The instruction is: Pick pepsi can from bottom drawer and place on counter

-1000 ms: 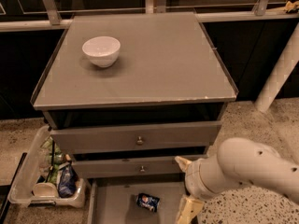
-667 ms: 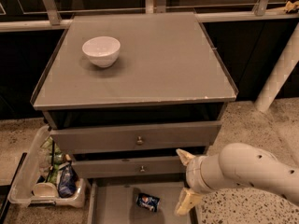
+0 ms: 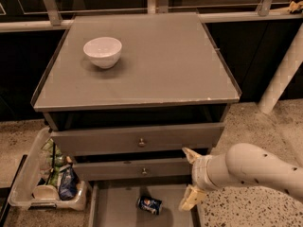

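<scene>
The pepsi can (image 3: 149, 205) lies on its side on the floor of the open bottom drawer (image 3: 116, 208), near the drawer's right half. My gripper (image 3: 189, 178) hangs at the drawer's right edge, above and to the right of the can, apart from it. Its two tan fingers (image 3: 191, 154) are spread one above the other with nothing between them, so it is open. The white arm runs off to the lower right. The counter (image 3: 156, 65) is the wide grey top of the cabinet, above the drawers.
A white bowl (image 3: 102, 51) stands on the counter's back left. Two closed drawer fronts with knobs (image 3: 141, 142) sit above the open drawer. A clear bin (image 3: 45, 178) with snack bags is on the floor at left. A white post (image 3: 283, 74) rises at right.
My gripper has come down and moved slightly left along the drawer's right edge, and both fingers now show spread. The can has not moved.
</scene>
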`<act>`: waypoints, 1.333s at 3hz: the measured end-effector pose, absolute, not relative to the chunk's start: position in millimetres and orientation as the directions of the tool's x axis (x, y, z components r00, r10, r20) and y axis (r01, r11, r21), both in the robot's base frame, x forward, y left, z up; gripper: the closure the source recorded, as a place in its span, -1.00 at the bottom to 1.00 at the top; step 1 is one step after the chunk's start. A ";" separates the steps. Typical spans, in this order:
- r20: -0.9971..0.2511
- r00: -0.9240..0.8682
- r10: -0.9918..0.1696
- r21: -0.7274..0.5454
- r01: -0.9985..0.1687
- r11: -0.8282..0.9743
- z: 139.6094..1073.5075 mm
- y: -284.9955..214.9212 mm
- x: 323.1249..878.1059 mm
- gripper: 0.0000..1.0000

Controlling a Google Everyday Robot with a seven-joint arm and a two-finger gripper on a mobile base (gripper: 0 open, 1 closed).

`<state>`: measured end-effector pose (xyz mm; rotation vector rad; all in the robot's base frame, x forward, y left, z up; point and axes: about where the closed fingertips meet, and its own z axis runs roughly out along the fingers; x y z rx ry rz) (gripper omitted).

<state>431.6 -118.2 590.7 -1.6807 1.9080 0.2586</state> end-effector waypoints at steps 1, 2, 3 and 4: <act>-0.516 -0.040 -0.856 -0.240 -0.952 0.188 574.9 -112.5 433.6 -1.00; -0.528 -0.013 -0.849 -0.284 -0.940 0.191 539.7 -106.8 446.1 -1.00; -0.569 0.026 -0.822 -0.330 -0.923 0.199 490.7 -103.9 463.2 -1.00; -0.621 0.079 -0.780 -0.346 -0.920 0.183 444.4 -102.8 475.6 -1.00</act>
